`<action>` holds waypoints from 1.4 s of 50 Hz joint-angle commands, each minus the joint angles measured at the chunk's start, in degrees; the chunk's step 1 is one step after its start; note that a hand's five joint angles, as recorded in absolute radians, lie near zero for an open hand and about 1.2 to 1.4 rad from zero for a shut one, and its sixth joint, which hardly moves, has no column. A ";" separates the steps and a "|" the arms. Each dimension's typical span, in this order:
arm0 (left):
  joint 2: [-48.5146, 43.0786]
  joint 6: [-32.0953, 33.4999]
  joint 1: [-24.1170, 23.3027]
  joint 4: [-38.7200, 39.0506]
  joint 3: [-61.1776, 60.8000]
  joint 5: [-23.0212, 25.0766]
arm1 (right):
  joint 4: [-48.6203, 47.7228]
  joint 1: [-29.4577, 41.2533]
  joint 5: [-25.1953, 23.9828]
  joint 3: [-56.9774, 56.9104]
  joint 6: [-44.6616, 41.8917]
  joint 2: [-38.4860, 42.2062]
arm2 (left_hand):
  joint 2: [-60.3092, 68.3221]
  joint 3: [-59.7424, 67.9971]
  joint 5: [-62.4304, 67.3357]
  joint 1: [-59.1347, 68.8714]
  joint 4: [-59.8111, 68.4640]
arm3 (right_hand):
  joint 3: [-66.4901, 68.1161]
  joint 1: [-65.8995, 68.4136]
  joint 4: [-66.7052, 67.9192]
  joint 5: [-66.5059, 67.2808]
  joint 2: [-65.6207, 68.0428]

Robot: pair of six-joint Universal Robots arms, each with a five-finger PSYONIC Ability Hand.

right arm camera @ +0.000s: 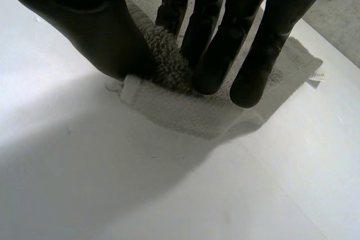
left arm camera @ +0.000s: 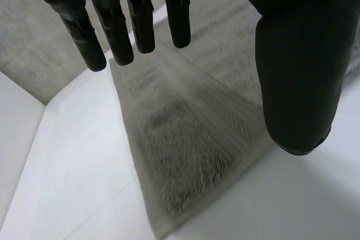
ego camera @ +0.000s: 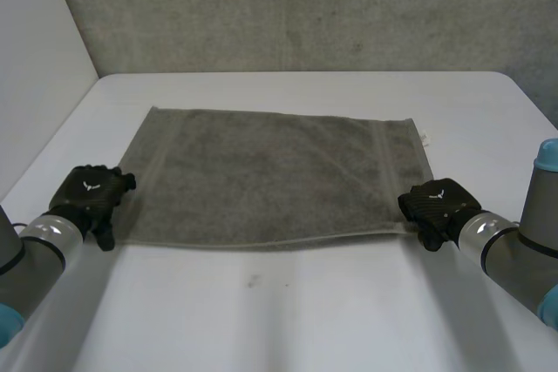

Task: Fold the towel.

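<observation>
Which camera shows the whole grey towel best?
The head view: the rectangular grey towel lies flat on the white table, all edges visible. The left wrist view shows one corner beneath the open left hand; the right wrist view shows a bunched corner pinched by the right hand.

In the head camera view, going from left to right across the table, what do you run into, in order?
left hand → towel → right hand
</observation>
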 commanded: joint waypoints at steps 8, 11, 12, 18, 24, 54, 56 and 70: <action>-5.04 3.50 0.29 0.21 0.81 -0.28 | 0.01 0.00 -0.03 -0.03 0.00 0.20 | 3.68 3.65 3.57 3.86 3.66 | 8.25 8.60 8.52 8.67 9.36; -6.27 3.50 0.12 0.30 1.33 -0.28 | -0.26 0.00 -0.03 -0.03 0.00 0.20 | 3.68 3.65 3.57 3.86 3.66 | 8.25 8.60 8.52 8.67 9.36; -6.28 3.50 0.12 0.30 1.33 -0.28 | -0.52 0.00 -0.03 0.05 0.00 0.20 | 3.68 3.65 3.57 3.86 3.66 | 8.25 8.60 8.52 8.67 9.36; -7.60 3.42 -0.41 0.30 2.83 -0.28 | -1.05 0.00 -0.12 0.05 0.00 0.37 | 6.20 6.17 6.09 6.38 6.19 | 8.25 8.60 8.52 8.67 9.36; -7.86 2.98 -1.11 0.30 4.49 -0.46 | -1.05 0.00 0.06 0.14 -1.84 0.99 | 11.74 11.71 11.63 11.92 11.73 | 8.25 8.60 8.52 8.67 9.36; -10.85 -2.65 -4.63 0.21 10.83 -0.72 | -1.05 0.00 0.50 -0.21 -2.72 1.69 | 56.98 56.95 56.87 57.16 56.96 | 8.25 8.60 8.52 8.67 9.36; -10.24 -2.56 -4.63 0.12 10.30 -0.72 | -0.96 0.00 0.41 -0.30 -2.64 1.34 | 56.98 56.95 56.87 57.16 56.96 | 8.25 8.60 8.52 8.67 9.36; 3.64 -1.95 -4.54 -1.28 -1.28 -0.55 | 9.99 -2.89 0.24 -0.03 -2.72 -8.41 | 56.98 56.95 56.87 57.16 56.96 | 8.25 8.60 8.52 8.67 9.36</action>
